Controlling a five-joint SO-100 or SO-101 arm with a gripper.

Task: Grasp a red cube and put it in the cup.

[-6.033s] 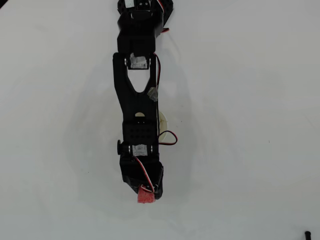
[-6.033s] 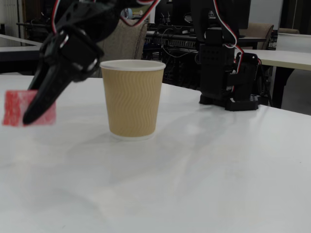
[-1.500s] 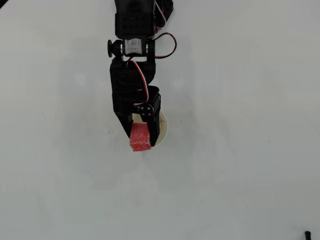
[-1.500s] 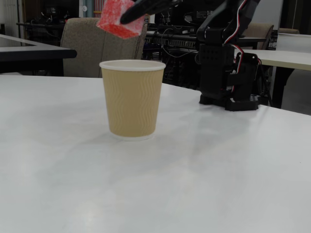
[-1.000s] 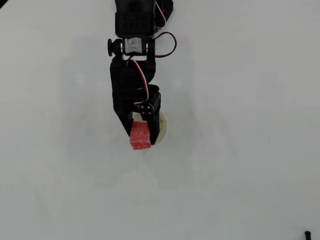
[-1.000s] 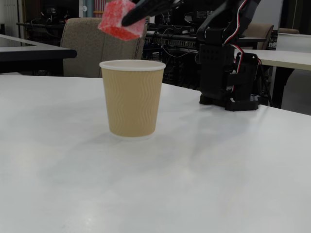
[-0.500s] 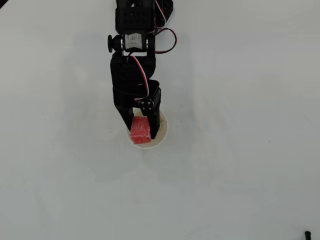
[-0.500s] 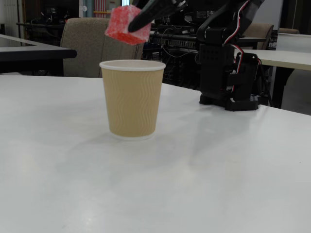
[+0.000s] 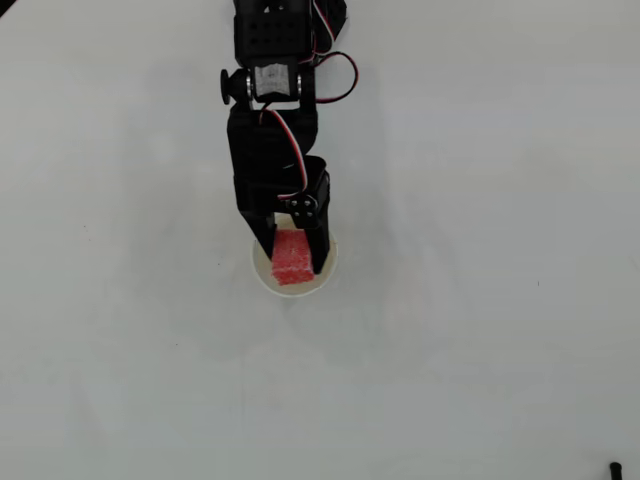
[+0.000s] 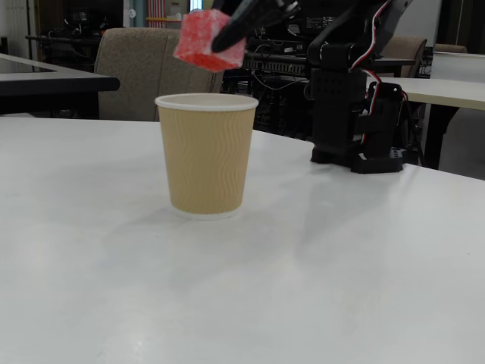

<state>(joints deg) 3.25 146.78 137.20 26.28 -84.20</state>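
Pincer [image 9: 292,262] fingers are clamping the small grainy red cube [image 9: 291,257] between them, hovering over the tan ribbed paper cup [image 10: 206,155]; overhead, the arm is hiding much of the cup's rim.

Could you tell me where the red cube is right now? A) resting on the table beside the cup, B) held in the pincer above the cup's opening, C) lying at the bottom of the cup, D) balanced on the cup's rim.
B: the pincer grips the red cube in the air over the cup, clear of its rim; the overhead view shows the cube inside the rim's outline.
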